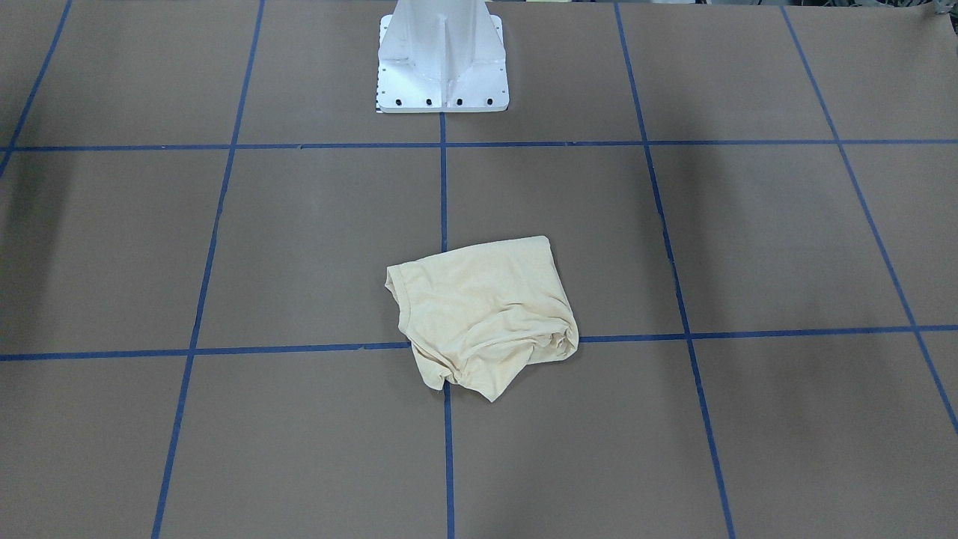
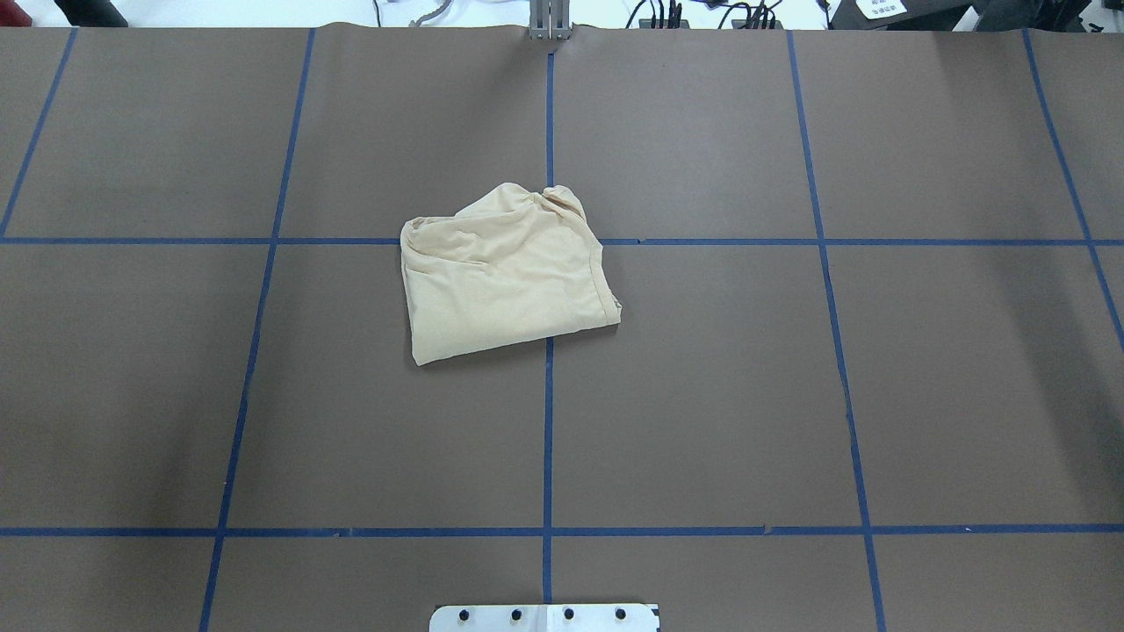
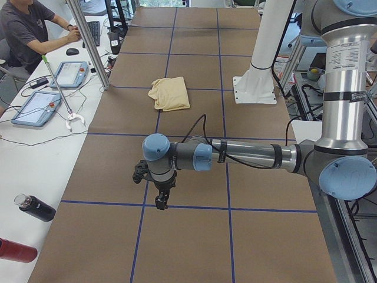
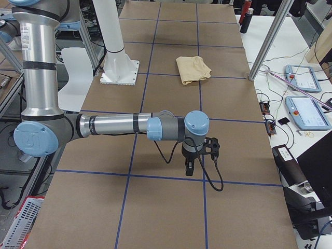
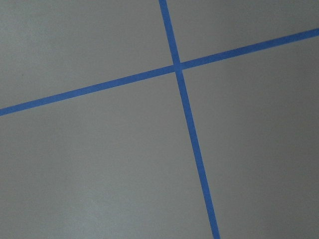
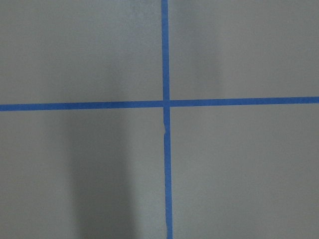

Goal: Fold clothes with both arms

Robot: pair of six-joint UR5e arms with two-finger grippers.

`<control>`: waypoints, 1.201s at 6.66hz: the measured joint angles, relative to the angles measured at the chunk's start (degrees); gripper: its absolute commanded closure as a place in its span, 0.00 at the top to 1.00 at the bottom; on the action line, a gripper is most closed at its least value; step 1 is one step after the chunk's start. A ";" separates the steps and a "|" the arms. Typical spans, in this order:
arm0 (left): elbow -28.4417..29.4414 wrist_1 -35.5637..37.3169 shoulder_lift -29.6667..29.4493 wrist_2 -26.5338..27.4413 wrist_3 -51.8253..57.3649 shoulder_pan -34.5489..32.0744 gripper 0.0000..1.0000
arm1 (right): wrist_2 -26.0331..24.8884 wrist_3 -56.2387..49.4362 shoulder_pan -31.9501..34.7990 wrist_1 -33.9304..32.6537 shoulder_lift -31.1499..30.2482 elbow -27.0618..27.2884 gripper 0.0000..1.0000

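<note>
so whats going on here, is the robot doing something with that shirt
Nothing is being handled right now. The cream-yellow T-shirt lies in a rough, wrinkled fold near the middle of the brown table, over the blue tape lines. The left arm and right arm are out at opposite ends of the table, well apart from the shirt, with the left tool and right tool pointing down at the table. Whether the tools are open or shut cannot be told.

We see even, bright overhead light, faint broad shadows on the brown paper-covered table (image 1: 748, 247), and slightly soft wrist views.
</note>
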 measured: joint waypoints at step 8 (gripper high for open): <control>0.06 -0.18 0.23 -3.08 -9.32 0.00 1.00 | 0.19 0.02 0.00 0.16 -0.25 -0.01 1.00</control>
